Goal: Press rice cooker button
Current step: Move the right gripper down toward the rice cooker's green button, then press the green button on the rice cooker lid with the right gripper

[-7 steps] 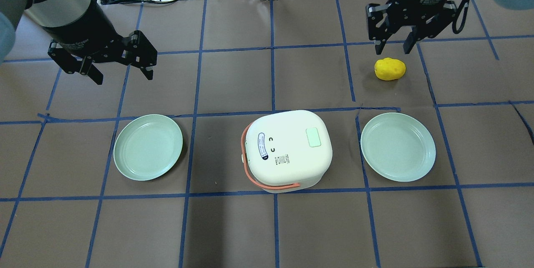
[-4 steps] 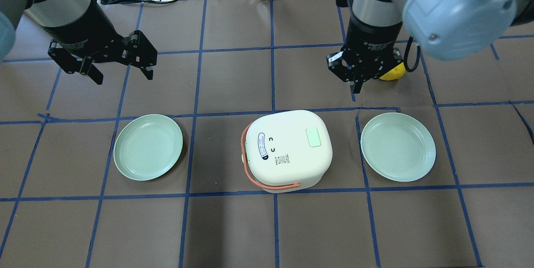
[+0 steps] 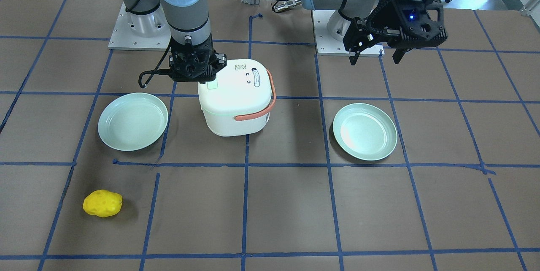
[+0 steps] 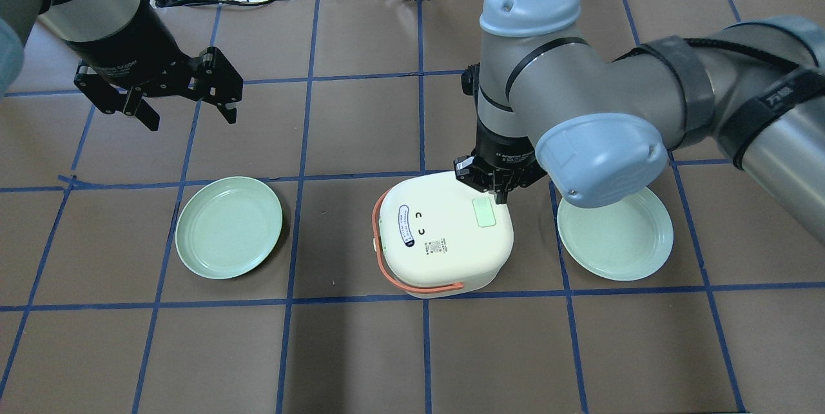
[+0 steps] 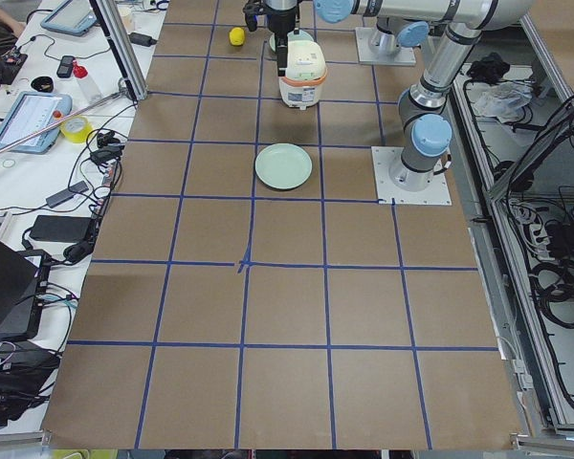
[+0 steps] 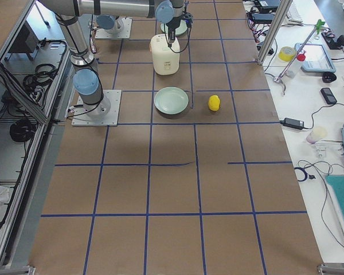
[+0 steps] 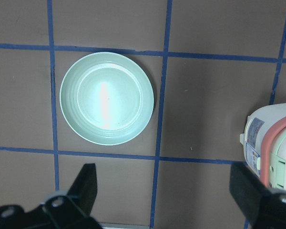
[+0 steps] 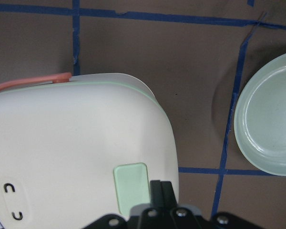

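In the overhead view the white rounded plastic rice cooker (image 4: 445,240) with a coral loop handle sits in the middle of the brown paper counter (image 4: 361,124), which is gridded in blue tape. A round pale green plate (image 4: 229,227) lies at its 9 o'clock and a second plate (image 4: 615,243) at its 3 o'clock. The right gripper (image 4: 499,196), fingers pressed together and holding nothing, points down at the lid's 1 o'clock corner. Its tip is just off the 1 o'clock corner of the pale green rectangular button (image 4: 484,213); contact cannot be judged. The left gripper (image 4: 192,121) hangs with fingers spread wide, well apart at the cooker's 10 o'clock. From the front, the right gripper covers part of the button, and a lumpy yellow object (image 3: 102,203) lies at the cooker's 8 o'clock. Both side views show the right gripper over the lid, too small for detail. The left wrist view has spread fingers at 5 and 7 o'clock, the plate at 10 o'clock and the cooker's edge at 3 o'clock. The right wrist view has closed fingers at 6 o'clock, the button just beside them at their 9 o'clock. Half a second ago the right gripper stood well clear at the cooker's 1 o'clock, beside the yellow object, and a second ago its fingers were spread. Cooker, plates and left gripper have not shifted.
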`<state>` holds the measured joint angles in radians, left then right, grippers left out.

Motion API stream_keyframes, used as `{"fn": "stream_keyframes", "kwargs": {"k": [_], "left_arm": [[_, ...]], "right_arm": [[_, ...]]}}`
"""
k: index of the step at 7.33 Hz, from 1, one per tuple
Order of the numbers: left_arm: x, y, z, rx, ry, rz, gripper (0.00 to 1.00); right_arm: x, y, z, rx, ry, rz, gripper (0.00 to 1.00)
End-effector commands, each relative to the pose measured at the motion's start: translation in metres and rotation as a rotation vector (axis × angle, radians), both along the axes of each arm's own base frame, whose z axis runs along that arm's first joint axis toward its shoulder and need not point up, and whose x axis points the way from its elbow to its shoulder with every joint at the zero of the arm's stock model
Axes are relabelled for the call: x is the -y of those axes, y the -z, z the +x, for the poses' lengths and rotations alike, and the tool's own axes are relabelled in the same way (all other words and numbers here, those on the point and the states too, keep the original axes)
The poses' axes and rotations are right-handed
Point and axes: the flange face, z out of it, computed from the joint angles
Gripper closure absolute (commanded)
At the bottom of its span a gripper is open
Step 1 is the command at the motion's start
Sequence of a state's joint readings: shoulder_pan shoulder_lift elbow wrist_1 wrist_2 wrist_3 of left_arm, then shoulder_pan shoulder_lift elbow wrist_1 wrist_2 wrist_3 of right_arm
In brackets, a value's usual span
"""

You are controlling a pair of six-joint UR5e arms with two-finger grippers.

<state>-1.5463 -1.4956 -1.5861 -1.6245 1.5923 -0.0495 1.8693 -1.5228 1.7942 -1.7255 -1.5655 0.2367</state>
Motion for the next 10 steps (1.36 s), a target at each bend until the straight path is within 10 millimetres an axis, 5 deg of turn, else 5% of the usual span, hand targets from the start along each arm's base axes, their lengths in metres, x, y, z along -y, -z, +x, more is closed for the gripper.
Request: {"fn": "stream_keyframes", "kwargs": {"k": [1, 7, 8, 9, 10], "left_arm": [[0.0, 0.0, 0.0, 0.0, 0.0, 0.0, 0.0], [0.0, 0.0, 0.0, 0.0, 0.0, 0.0, 0.0], [0.0, 0.0, 0.0, 0.0, 0.0, 0.0, 0.0], [0.0, 0.0, 0.0, 0.0, 0.0, 0.0, 0.0], [0.0, 0.0, 0.0, 0.0, -0.001, 0.0, 0.0]], "right_arm": [[-0.005, 0.007, 0.006, 0.018, 0.009, 0.006, 1.0], [-0.004, 0.01, 0.01, 0.025, -0.012, 0.009, 0.97], [-0.002, -0.003, 0.009, 0.015, 0.003, -0.021, 0.2], [0.009, -0.024, 0.008, 0.021, 0.011, -0.065, 0.0], [0.026, -0.06, 0.002, 0.031, 0.029, -0.118, 0.0]]}}
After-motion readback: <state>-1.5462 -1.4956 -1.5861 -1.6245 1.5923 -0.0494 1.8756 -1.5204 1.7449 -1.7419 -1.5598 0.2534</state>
